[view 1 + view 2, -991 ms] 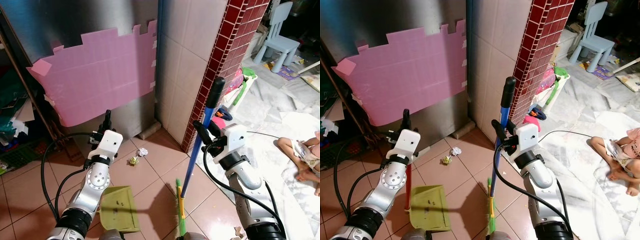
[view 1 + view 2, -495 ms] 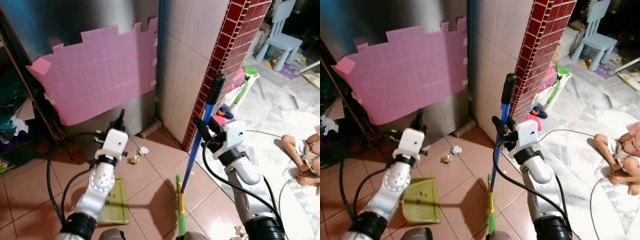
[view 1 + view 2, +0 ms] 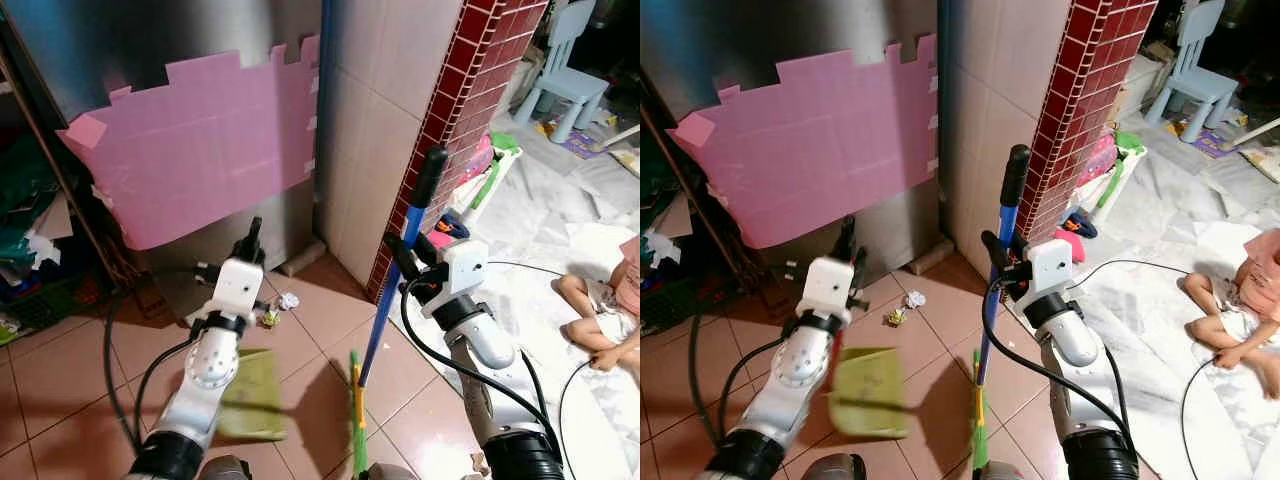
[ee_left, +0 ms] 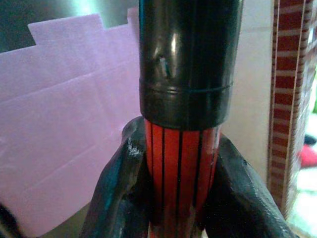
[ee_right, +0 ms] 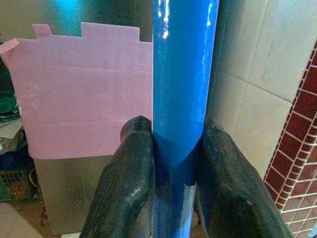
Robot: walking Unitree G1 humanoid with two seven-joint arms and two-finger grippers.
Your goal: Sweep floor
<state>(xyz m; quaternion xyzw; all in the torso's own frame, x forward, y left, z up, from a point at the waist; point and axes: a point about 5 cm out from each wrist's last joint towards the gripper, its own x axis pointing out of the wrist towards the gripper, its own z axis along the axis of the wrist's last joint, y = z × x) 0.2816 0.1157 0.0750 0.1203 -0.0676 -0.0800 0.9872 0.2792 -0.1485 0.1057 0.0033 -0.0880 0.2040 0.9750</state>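
Fingers (image 5: 124,183) clamp glossy blue broom pole (image 5: 181,99).

The green dustpan (image 3: 868,391) is smeared by motion blur, so its edges cannot be made out, and its red handle (image 4: 179,163) is hidden behind the left arm in the head views. The broom (image 3: 357,420) head is cut off by the lower edge. The two scraps of litter (image 3: 277,309) are too small to be identified. A seated person (image 3: 600,320) is cropped by the right edge (legs and an arm are seen).
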